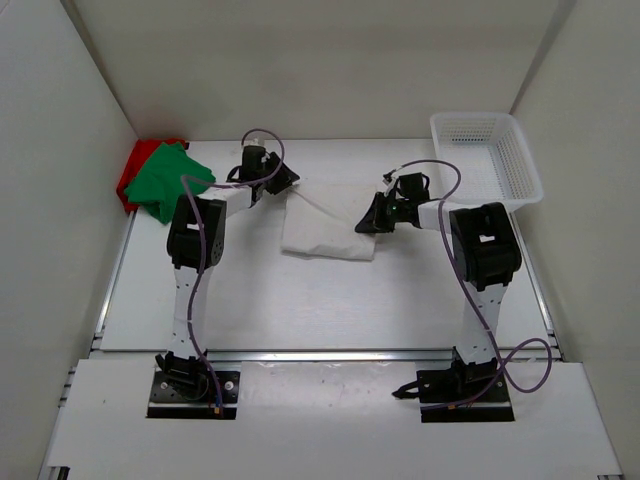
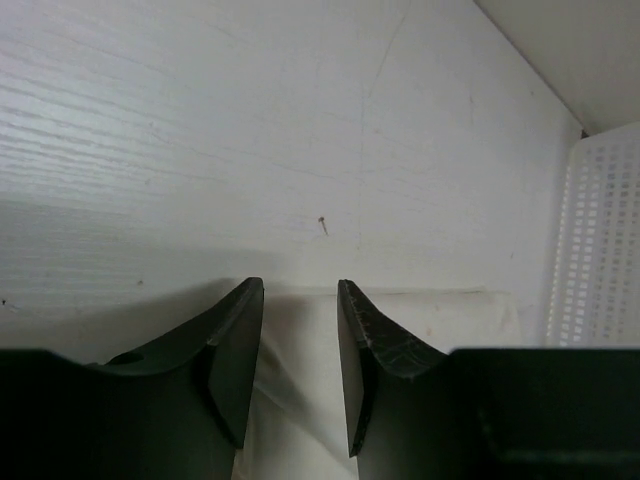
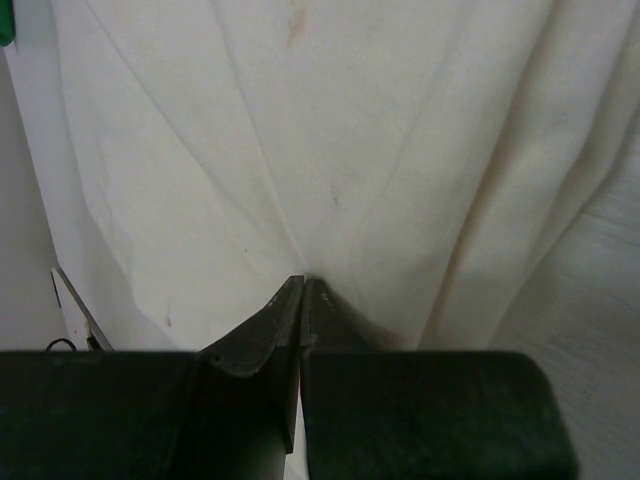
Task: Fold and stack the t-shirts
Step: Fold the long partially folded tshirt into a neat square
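**A:** Lying where, the white t-shirt [image 1: 325,232]?

**B:** In the middle of the table [image 1: 300,300], between the two arms. It is partly folded into a rough, creased rectangle.

**A:** Who has hold of it?

**B:** The right gripper [image 1: 362,225], at the shirt's right edge. Its fingers are pressed together on a pinch of the cloth, and in its wrist view creases fan out from the tips.

**A:** And the left gripper [image 1: 290,187]?

**B:** It is at the shirt's far-left corner. Its fingers stand partway apart, with the cloth's edge showing in the gap between them. Whether they touch the cloth I cannot tell.

**A:** The other two?

**B:** The green t-shirt [image 1: 165,180] is bunched in the far-left corner. It lies on top of the red t-shirt [image 1: 133,172], which shows only along its left and back sides, by the walls. Both are well apart from the white one.

**A:** Anything else?

**B:** A white mesh basket [image 1: 470,118] in the far-right corner.
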Motion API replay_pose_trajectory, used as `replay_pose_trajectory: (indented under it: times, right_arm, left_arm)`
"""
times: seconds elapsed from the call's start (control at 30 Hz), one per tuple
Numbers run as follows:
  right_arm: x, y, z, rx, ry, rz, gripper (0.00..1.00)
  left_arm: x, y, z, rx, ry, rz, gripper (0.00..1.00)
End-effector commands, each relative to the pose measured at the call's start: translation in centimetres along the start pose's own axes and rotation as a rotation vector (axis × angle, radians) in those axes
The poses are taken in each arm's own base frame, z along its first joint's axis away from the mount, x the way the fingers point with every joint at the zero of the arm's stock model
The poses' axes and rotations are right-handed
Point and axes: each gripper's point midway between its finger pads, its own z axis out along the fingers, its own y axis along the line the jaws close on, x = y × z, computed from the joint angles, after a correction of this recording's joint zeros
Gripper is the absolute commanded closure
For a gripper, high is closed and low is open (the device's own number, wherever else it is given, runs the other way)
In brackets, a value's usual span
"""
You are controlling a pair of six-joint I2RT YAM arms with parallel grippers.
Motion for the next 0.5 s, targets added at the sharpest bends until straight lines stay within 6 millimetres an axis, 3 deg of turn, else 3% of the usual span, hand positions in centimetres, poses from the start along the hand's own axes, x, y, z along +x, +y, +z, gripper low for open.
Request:
replay_pose_trajectory:
  times: [0.0, 0.03, 0.07, 0.17, 0.2, 0.27, 0.33, 0.37, 0.43, 0.47]
  right_arm:
    - [-1.3, 1.0, -0.9, -0.013, -0.041, -0.046, 1.00]
    - [-1.9, 1.3, -1.2, -0.018, -0.054, -0.060, 1.00]
    - [-2.3, 2.1, -1.6, -0.027, -0.058, -0.071, 0.99]
    - [-3.1, 4.2, -2.8, -0.063, -0.088, -0.107, 0.83]
    - [-3.6, 5.1, -3.7, -0.076, -0.121, -0.120, 0.79]
    - [-3.0, 6.4, -4.7, -0.105, -0.142, -0.132, 0.66]
    - [-2.0, 7.7, -6.6, -0.149, -0.178, -0.090, 0.59]
    - [-2.3, 8.7, -7.2, -0.195, -0.221, -0.103, 0.52]
    - [-0.7, 9.3, -8.9, -0.212, -0.258, -0.122, 0.47]
    - [-0.4, 9.2, -9.1, -0.201, -0.267, -0.129, 0.47]
  left_arm:
    - [-2.8, -5.5, -2.1, 0.151, -0.046, 0.011, 0.53]
    - [-4.2, -6.7, -3.2, 0.176, -0.075, 0.027, 0.52]
    - [-4.4, -7.1, -3.8, 0.185, -0.083, 0.033, 0.50]
    - [-7.3, -8.0, -7.9, 0.182, -0.184, 0.068, 0.39]
    - [-6.6, -6.8, -8.2, 0.138, -0.180, 0.088, 0.36]
    - [-6.7, -6.5, -10.1, 0.101, -0.205, 0.132, 0.32]
    - [-4.4, -4.0, -10.9, 0.027, -0.167, 0.163, 0.30]
    - [-4.6, -4.1, -11.6, 0.029, -0.177, 0.176, 0.28]
    - [-1.3, -1.7, -12.3, 0.011, -0.094, 0.173, 0.27]
    - [-1.5, -1.7, -12.8, 0.015, -0.107, 0.173, 0.27]
